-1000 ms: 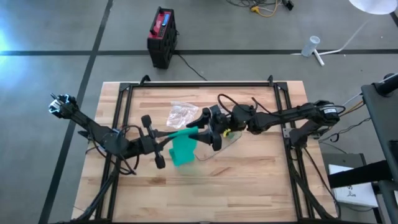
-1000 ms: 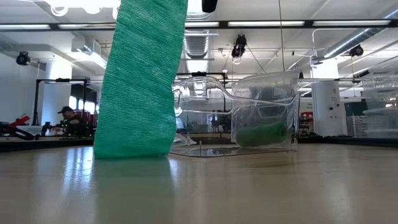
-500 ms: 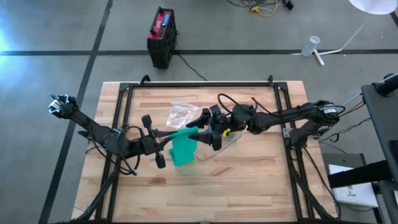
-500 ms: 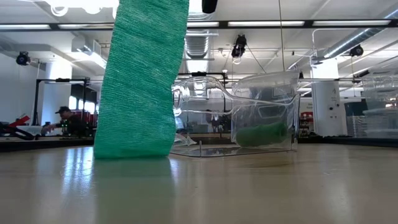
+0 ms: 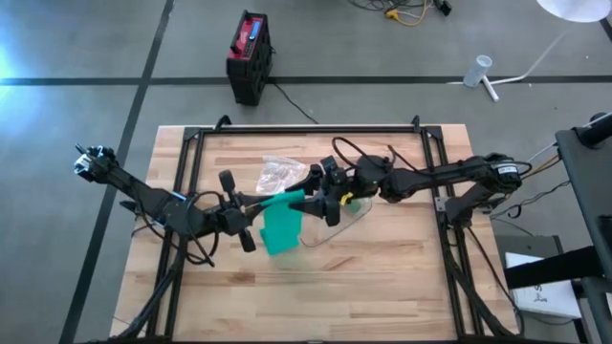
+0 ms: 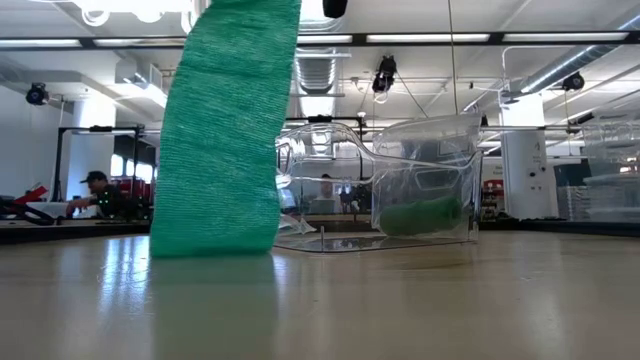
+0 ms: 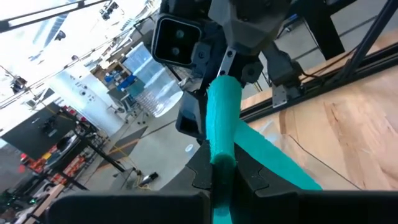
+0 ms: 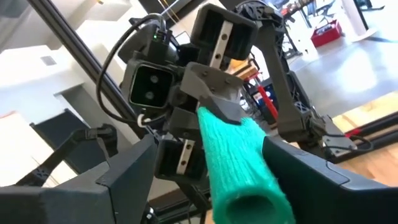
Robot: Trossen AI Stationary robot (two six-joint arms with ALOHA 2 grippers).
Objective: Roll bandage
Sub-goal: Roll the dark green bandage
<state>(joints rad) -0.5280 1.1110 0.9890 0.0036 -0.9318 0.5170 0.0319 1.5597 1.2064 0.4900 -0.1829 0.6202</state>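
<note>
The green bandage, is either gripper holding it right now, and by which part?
The left gripper is shut on the green bandage at its rolled upper end, with the loose strip hanging to the table. The right gripper stands open around the roll's other end.

Green bandage (image 5: pixel 280 222), partly rolled, loose tail hanging to the table

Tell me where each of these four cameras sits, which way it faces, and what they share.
High view: overhead, straight down on the table; both arms show.
Low view: table-top height, level across; no arm clearly shows.
Left wrist view: on the left arm, past the shut left gripper pinching the green bandage.
Right wrist view: on the right arm, between the open right gripper fingers.
Shared: the bandage, in all four.
</note>
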